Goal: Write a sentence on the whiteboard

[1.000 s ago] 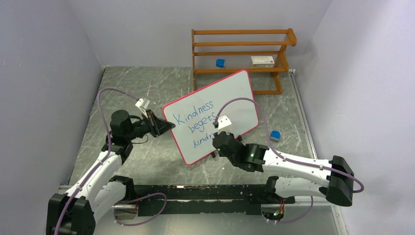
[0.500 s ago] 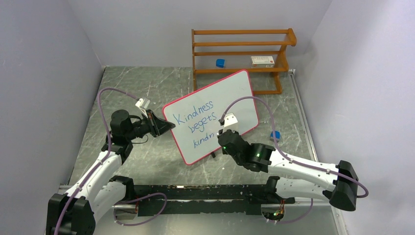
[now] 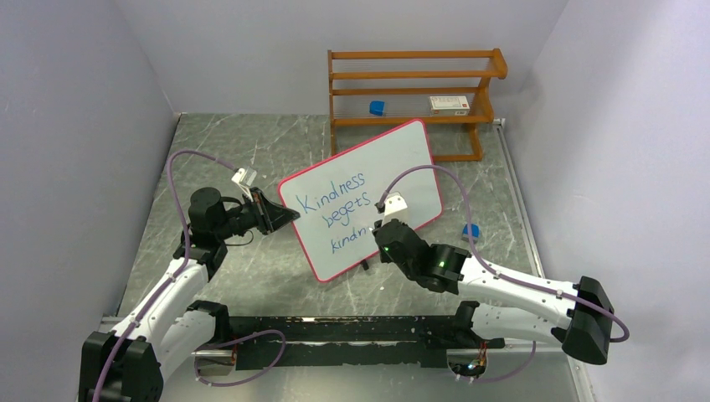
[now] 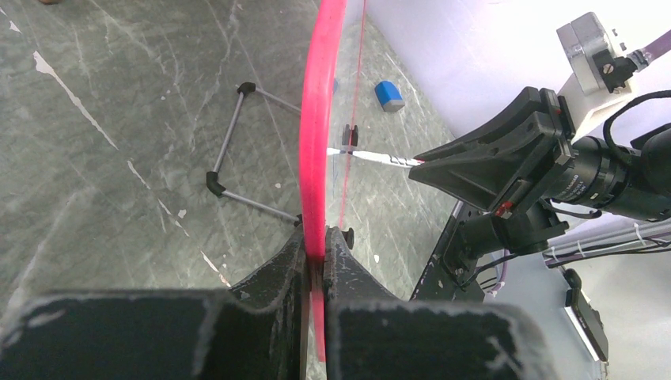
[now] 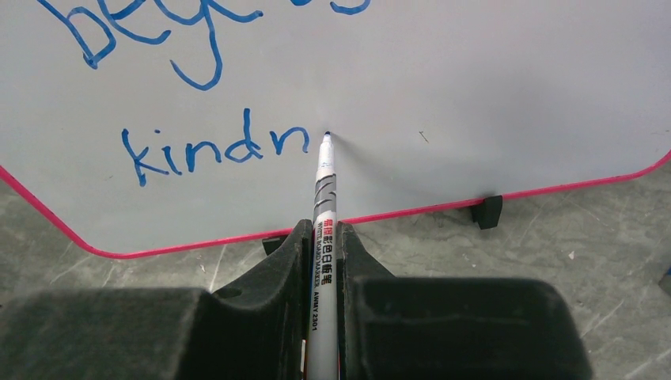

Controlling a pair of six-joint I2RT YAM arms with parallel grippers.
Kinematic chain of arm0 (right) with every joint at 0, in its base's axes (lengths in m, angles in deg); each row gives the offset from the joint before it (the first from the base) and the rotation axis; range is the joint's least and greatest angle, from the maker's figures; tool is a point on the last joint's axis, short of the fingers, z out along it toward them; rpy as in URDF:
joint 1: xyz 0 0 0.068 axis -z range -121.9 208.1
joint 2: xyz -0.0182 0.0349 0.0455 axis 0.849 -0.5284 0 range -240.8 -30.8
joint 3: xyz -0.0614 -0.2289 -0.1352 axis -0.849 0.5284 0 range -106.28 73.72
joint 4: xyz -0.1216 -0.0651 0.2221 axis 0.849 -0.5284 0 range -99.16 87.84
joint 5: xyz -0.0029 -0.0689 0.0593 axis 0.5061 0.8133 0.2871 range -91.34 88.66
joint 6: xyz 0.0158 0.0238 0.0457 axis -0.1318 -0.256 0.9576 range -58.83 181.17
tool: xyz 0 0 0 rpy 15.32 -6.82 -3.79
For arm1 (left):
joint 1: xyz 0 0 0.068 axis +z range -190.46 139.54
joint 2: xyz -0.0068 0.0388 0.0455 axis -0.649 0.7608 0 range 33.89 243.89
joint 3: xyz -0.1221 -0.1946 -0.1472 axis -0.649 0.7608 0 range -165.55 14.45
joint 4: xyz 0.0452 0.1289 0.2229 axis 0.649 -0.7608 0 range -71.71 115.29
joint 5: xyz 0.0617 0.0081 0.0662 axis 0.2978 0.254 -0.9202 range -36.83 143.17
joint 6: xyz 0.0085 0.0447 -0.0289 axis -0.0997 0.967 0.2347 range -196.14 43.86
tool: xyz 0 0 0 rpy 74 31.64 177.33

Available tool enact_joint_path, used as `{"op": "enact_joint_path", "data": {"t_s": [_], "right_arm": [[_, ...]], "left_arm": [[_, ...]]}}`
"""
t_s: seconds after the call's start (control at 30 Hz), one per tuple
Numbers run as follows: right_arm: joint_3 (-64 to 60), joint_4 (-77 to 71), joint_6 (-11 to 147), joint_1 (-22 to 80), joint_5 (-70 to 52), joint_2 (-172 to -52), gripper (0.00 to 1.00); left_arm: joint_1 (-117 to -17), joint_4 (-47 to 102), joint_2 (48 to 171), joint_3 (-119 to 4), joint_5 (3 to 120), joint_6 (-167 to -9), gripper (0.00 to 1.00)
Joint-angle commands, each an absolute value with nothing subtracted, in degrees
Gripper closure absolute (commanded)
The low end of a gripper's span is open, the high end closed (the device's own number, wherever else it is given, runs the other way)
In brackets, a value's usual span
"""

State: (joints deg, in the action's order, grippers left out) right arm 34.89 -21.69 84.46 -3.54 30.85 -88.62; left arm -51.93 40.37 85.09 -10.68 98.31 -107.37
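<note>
Grey veined table (image 3: 251, 142), matte, between pale walls. Propped at centre: whiteboard (image 3: 402, 167), glossy, round-cornered, thin red rim, long axis 8 to 2 o'clock. Left end effector (image 4: 316, 237) pressed together on rim at 9 o'clock. Right end effector (image 5: 324, 233), nearer the writing, pinching slim white marker (image 5: 324, 182), tip at board just past "kindn" of blue cursive sentence (image 3: 339, 213). Remaining letters probably toward 3 o'clock.

whiteboard (image 3: 410, 167), handwritten "Kindness begets kindn"
</note>
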Motion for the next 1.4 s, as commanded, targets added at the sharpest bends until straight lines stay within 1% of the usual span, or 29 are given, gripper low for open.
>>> {"op": "enact_joint_path", "data": {"t_s": [0.0,0.43,0.93,1.37], "right_arm": [[35.2,-20.0,84.1,-3.0,30.1,-88.4,1.00],[35.5,-20.1,83.9,-2.0,30.0,-89.5,1.00],[35.4,-21.6,84.1,-1.4,32.5,-88.5,1.00],[35.2,-19.1,83.3,-1.4,33.2,-88.0,1.00]], "left_arm": [[-52.2,39.3,85.1,-12.0,96.1,-106.4,0.95],[-52.2,39.4,85.2,-12.0,96.1,-106.4,0.95],[-52.2,39.0,85.0,-12.1,96.0,-106.2,0.95],[-52.3,39.2,85.0,-12.0,96.1,-106.3,0.95]]}}
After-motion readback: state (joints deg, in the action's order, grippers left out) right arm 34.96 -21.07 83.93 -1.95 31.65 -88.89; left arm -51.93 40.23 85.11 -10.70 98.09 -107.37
